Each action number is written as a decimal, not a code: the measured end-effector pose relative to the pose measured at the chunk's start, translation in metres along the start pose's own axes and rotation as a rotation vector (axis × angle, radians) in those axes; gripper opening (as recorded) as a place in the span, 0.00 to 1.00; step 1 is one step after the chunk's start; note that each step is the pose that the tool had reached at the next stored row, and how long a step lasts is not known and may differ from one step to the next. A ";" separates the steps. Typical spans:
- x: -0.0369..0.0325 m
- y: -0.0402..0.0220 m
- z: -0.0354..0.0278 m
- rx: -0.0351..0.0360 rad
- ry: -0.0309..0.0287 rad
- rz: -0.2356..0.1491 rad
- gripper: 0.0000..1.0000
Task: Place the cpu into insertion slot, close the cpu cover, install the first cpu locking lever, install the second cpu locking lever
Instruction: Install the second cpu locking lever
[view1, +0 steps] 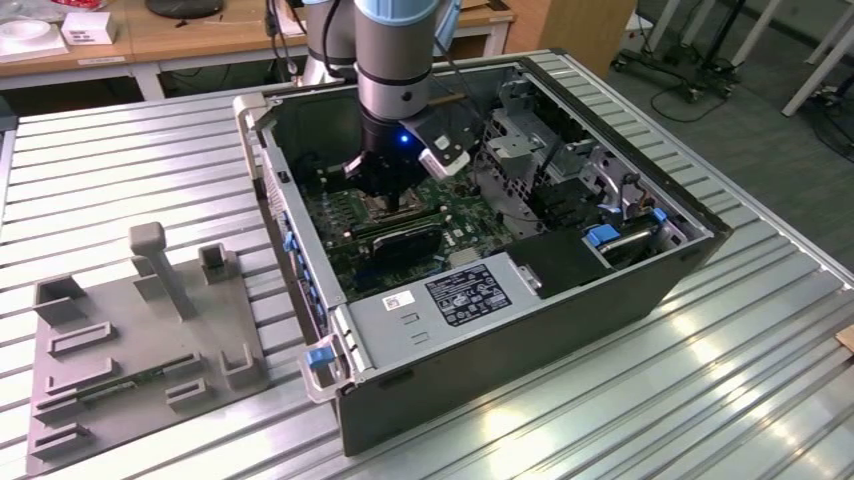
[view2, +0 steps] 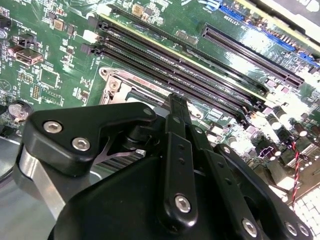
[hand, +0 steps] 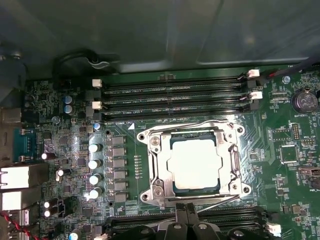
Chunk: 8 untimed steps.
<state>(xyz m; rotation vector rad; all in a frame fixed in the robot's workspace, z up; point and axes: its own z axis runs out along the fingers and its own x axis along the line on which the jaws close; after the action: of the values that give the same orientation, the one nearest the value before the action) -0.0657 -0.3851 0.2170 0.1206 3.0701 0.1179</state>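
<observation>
An open computer case lies on its side, and the arm reaches down into it. Inside, the green motherboard carries the insertion slot, your landmark. In the first wrist view the cpu cover lies flat over the slot, and the cpu sits seated in the slot, its grey face showing through the cover's window. The gripper hangs just beside the slot, on the side facing one set of long memory slots, with its fingers pressed together and nothing between them. A thin locking lever runs along that same edge of the slot. You appear to be at the first lever step. It calls for a steady push on the lever, kept clear of the cpu.
</observation>
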 end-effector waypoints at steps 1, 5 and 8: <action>0.0003 0.0000 0.0001 0.0000 0.0000 0.000 0.10; 0.0028 -0.0004 0.0009 -0.0002 -0.0002 0.000 0.10; 0.0048 -0.0007 0.0014 -0.0002 -0.0003 0.000 0.10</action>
<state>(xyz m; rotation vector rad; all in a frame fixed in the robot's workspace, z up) -0.0705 -0.3852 0.2152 0.1206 3.0699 0.1181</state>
